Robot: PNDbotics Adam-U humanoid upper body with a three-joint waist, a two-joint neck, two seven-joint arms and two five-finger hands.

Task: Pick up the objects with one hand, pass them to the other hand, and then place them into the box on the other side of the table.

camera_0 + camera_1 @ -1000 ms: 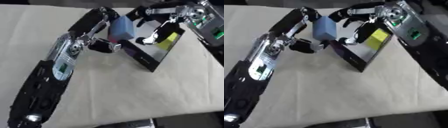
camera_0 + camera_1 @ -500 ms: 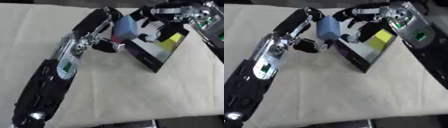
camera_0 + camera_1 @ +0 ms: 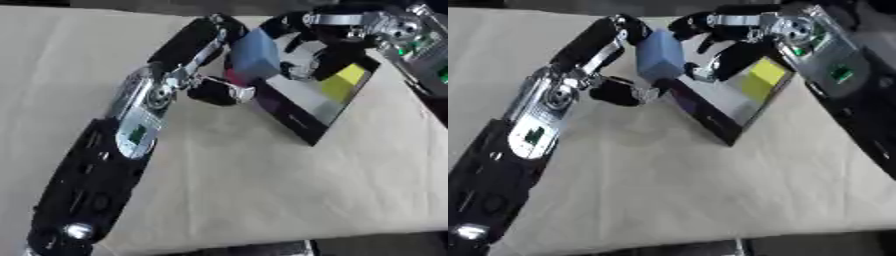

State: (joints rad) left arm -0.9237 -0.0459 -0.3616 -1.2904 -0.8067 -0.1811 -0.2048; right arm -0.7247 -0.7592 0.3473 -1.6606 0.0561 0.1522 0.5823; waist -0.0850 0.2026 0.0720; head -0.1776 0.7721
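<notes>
Beige cloth (image 3: pixel 667 190) covers table; left robot hand (image 3: pixel 623 60) grips blue block (image 3: pixel 660 55).

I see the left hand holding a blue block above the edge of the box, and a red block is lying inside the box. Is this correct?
Nearly. The left hand does hold the blue block above the edge of the box, but the block lying inside the box is yellow, not red. The right eye view shows this clearly.

Block (image 3: pixel 660 54) left of box (image 3: pixel 726 100); cube (image 3: pixel 762 79) inside.
</notes>
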